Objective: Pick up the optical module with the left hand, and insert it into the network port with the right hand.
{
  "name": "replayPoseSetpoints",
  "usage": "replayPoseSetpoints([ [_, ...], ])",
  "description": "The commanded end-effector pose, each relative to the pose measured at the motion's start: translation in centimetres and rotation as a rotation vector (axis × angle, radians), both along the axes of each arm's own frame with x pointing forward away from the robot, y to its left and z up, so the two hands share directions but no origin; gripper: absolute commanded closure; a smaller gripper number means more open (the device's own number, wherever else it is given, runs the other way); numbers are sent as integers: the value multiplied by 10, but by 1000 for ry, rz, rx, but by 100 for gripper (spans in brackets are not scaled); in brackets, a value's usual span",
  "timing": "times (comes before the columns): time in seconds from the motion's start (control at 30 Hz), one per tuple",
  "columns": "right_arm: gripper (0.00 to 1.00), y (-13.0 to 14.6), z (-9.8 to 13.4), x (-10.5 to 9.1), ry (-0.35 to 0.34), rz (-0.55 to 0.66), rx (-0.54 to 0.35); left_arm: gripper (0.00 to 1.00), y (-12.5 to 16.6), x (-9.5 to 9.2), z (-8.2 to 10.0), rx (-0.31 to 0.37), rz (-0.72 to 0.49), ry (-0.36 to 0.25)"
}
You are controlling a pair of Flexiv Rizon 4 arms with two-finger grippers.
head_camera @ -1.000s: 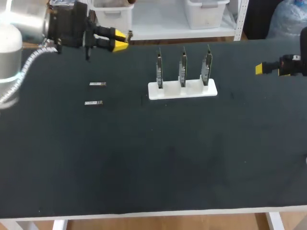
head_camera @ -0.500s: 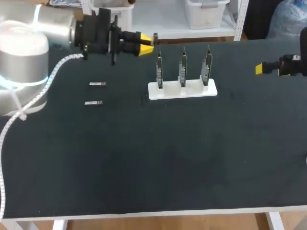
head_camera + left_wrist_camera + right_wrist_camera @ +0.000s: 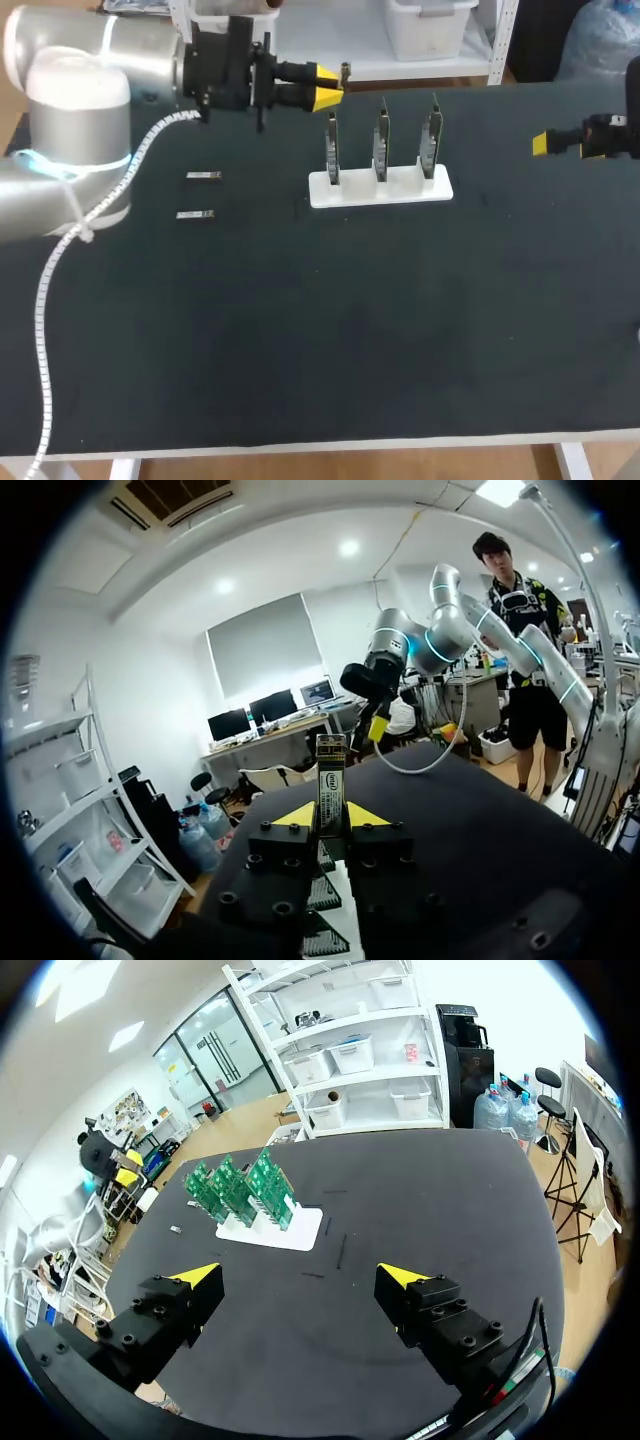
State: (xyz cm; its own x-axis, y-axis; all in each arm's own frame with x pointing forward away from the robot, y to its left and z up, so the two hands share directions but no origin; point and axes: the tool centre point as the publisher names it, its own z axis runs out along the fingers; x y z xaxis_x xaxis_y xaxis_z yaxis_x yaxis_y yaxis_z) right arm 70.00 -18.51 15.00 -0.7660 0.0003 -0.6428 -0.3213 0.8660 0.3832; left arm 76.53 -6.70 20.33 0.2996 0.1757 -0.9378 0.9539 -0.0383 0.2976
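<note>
One optical module (image 3: 331, 770) sat clamped in left gripper (image 3: 328, 85), upper centre | right gripper (image 3: 300, 1278) spread apart, right edge | module seemingly clear of boards (image 3: 380, 150)

Within 1 second the left gripper (image 3: 325, 87), clamped on the optical module (image 3: 345, 70), swung rightward along the table's (image 3: 300, 330) far edge, ending just beside the 3 upright boards (image 3: 381, 140).

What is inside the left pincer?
A small module stands upright in the left pincer, pinched from both sides. Its top end sticks out past the yellow tips. Its lower end is hidden inside the pincer, so that part cannot be seen.
</note>
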Motion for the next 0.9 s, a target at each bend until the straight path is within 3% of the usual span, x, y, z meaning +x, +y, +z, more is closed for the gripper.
replayPoseSetpoints([
  [0.03,0,0,0,0,0,0,0,100,-5,10,-8,-6,-27,25],
  [0.27,0,0,0,0,0,0,0,100,-5,15,-21,-18,-36,62],
  [0.7,0,0,0,0,0,0,0,100,-13,27,-21,-27,-65,42],
  [0.9,0,0,0,0,0,0,0,100,-12,26,-23,-8,-55,63],
])
